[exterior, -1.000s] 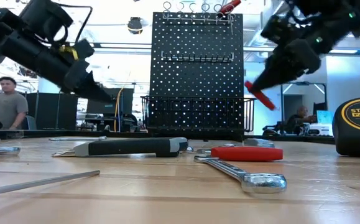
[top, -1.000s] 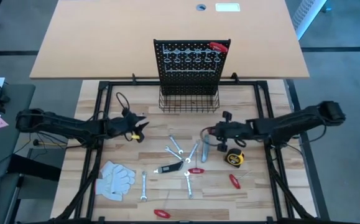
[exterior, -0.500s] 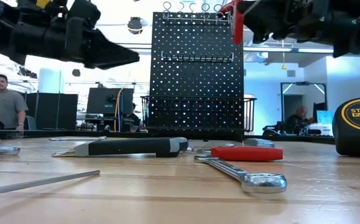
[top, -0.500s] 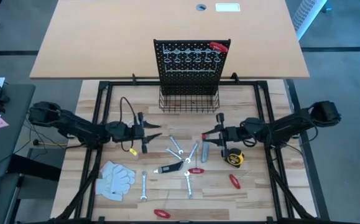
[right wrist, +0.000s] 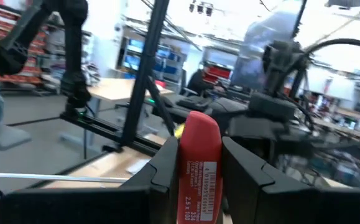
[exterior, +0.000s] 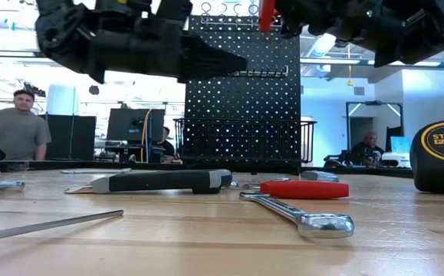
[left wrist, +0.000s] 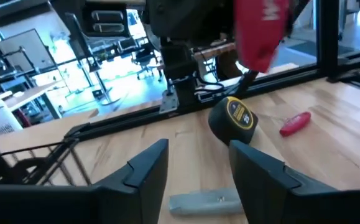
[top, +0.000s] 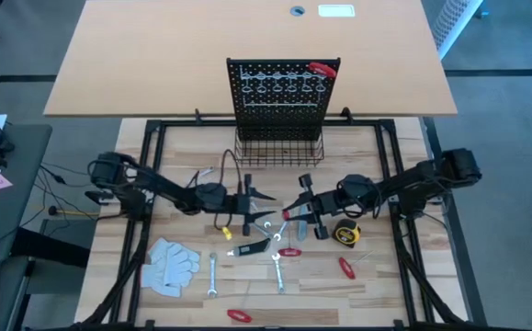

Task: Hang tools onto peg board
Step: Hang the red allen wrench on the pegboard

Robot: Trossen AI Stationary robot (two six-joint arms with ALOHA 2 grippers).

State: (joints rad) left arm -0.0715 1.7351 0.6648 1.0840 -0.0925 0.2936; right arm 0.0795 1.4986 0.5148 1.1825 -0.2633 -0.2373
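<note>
The counter [top: 164,303] fills the lower half of the high view, and the peg board [top: 282,97] stands upright at centre top, wire basket [top: 279,152] along its base and one red-handled tool [top: 322,69] already hanging at its upper right. The rest of the tools lie scattered across the middle: the white gloves [top: 171,264] at lower left, not my business; the tape measure [top: 345,233] right of centre; the black-handled tool [top: 252,246]; a silver wrench [top: 212,275]. My two arms meet mid-frame, just below the basket. My right end effector [right wrist: 195,177] is clamped on a red-handled tool [right wrist: 196,168], handle standing up between the fingers in the right wrist view. My left end effector [left wrist: 198,171] is spread, nothing between its fingers, the tape measure lying on the counter beyond them in its wrist view. The worry here: both end effectors are close together over the pile, so a careless reach could knock arm against arm or sweep the wrenches about. And the red tool is pinched on a smooth handle; tilt it towards a hook too fast and I judge it could pivot, miss the peg, and drop into the basket.
</note>
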